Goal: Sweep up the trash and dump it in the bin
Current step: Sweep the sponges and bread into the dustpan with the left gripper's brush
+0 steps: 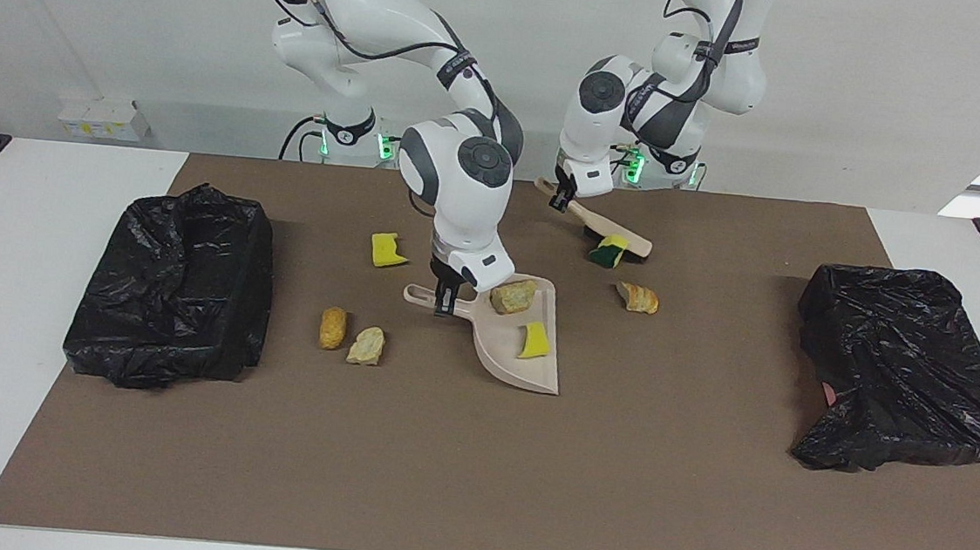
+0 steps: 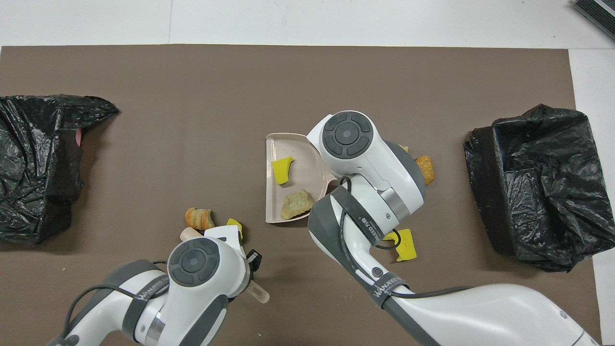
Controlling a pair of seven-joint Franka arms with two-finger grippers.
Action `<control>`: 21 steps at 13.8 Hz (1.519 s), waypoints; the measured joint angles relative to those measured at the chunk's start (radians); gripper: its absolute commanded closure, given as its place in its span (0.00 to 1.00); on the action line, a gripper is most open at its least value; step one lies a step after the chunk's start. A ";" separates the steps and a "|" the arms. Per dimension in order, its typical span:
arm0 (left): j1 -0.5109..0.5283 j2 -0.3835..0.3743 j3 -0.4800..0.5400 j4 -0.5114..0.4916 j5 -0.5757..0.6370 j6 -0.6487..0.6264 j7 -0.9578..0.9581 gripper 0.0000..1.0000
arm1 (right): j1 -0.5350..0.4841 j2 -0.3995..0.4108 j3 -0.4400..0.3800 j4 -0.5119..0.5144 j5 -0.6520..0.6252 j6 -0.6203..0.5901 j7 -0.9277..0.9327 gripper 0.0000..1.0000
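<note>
Two bins: black-bagged bin [image 1: 174,285] at the right arm's end of the brown mat [image 1: 474,475]; black-bagged bin [image 1: 902,369] at the left arm's end.
Dustpan: beige dustpan [image 1: 527,361] mid-mat, flat, a tan lump [image 1: 513,296] and a yellow sponge chunk [image 1: 536,340] lying in it.
Right gripper: right gripper [image 1: 446,300] clenched on the dustpan's handle.
Brush: beige brush [image 1: 603,227] near the robots, bristle end down and touching a yellow chunk [image 1: 613,250].
Left gripper: left gripper [image 1: 561,196] clamped on the brush's handle end.
Loose trash: brown lump [image 1: 638,297] just beside the brush head, farther from the robots; yellow chunk [image 1: 387,249] beside the right arm; orange-brown lump [image 1: 333,327] and pale lump [image 1: 366,346] side by side, between dustpan and the right arm's bin.
</note>
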 measured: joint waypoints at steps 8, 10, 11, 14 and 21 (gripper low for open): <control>0.131 0.102 -0.009 0.117 -0.003 0.084 0.558 1.00 | 0.000 0.000 0.000 0.000 0.000 0.000 0.000 1.00; 0.122 0.125 -0.029 0.142 -0.029 0.106 0.590 1.00 | 0.000 0.000 0.000 0.000 0.000 0.000 0.000 1.00; 0.100 0.142 -0.033 0.173 -0.052 0.112 0.628 1.00 | 0.000 0.000 0.000 0.000 -0.001 0.000 0.000 1.00; 0.049 0.205 -0.044 0.265 -0.082 0.115 0.808 1.00 | 0.000 0.000 0.000 0.000 -0.002 0.000 0.000 1.00; 0.079 0.232 -0.034 0.311 -0.090 0.085 0.916 1.00 | -0.005 0.000 0.000 0.000 -0.004 0.011 0.000 1.00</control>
